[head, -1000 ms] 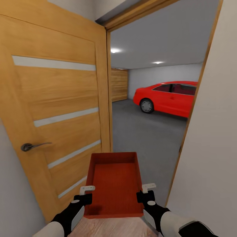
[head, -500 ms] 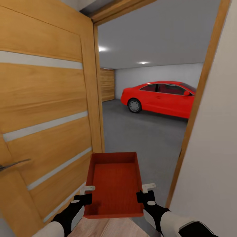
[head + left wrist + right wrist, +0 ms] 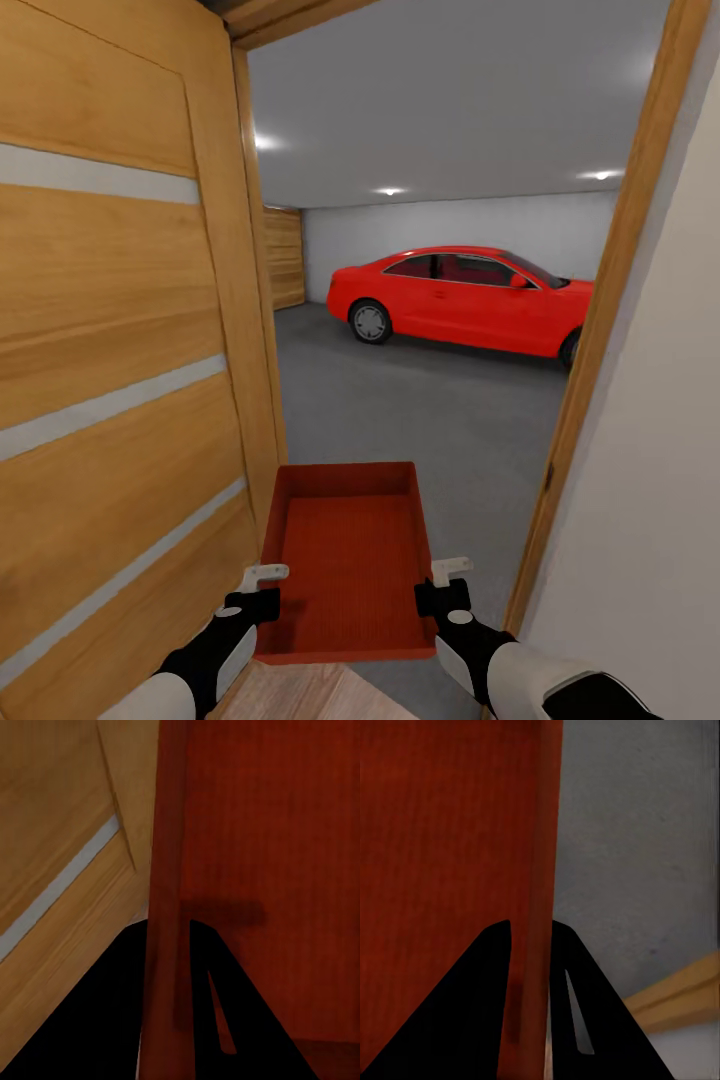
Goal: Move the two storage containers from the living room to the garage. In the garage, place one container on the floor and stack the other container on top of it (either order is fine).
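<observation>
White forearms, black wrists, each tool (image 3: 262,590) pale-fingered.

Open tan wooden door (image 3: 110,380) left of doorway, red car (image 3: 460,300) beyond.

- One storage container (image 3: 345,560): an orange-red topless bin held out between the two grippers, its open side up.
- Two grippers: the left gripper (image 3: 262,592) is clamped on the bin's left wall, the right gripper (image 3: 440,585) on its right wall. In each wrist view a wall runs between the two dark fingers (image 3: 112,1020), (image 3: 472,1012).
- One tan wooden door (image 3: 120,350), swung open just beyond the left gripper, with three pale horizontal strips on its face.
- One door frame post (image 3: 600,330), just beyond the right gripper.
- One red car (image 3: 460,300), far ahead of both grippers on the grey concrete floor (image 3: 420,420), with two wheels showing.
- Three ceiling lights (image 3: 390,190) lit ahead.
</observation>
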Motion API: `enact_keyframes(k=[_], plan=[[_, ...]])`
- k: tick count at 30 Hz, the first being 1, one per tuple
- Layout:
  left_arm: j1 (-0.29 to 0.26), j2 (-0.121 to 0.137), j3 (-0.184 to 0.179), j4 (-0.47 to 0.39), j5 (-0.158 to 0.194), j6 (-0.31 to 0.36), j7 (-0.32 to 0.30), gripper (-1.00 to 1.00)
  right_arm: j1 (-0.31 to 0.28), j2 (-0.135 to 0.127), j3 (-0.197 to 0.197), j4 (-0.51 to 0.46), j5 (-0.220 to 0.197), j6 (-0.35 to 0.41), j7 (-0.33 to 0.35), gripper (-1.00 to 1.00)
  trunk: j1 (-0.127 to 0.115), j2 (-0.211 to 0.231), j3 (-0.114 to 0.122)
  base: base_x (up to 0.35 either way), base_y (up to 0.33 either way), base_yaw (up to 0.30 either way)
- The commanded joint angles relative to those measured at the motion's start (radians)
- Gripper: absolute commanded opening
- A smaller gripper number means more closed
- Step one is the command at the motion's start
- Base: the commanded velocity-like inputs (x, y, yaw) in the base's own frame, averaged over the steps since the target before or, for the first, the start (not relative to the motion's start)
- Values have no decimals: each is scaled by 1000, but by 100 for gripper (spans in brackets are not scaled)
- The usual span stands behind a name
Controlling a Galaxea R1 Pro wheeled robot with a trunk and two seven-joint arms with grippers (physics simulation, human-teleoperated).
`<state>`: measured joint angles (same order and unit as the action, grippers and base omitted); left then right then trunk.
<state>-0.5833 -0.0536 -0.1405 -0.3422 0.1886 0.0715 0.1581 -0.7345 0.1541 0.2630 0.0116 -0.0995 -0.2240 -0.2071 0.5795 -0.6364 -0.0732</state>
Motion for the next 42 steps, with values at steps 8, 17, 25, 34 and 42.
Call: enact_keyframes(k=[8,17,25,34,42], plan=[[-1,1,46,-5,20,-45,14,-100,-1,1,-34,2,1,0,4,-100,1,-2,-2,292,221,-165],[-1,1,45,-6,20,-45,14,-100,0,1,-34,2,1,0,5,-100,1,-2,-2,292,221,-101],[-1,1,45,-6,20,-45,14,-100,-1,1,-34,2,1,0,5,-100,1,-2,-2,292,221,-271],[-1,0,46,-7,20,-45,14,-100,-1,1,-34,2,1,0,5,-100,1,-2,-2,292,220,-284],[-1,1,48,-10,19,-45,15,-100,0,1,-34,2,1,1,5,-100,1,-2,-2,294,195,-284]])
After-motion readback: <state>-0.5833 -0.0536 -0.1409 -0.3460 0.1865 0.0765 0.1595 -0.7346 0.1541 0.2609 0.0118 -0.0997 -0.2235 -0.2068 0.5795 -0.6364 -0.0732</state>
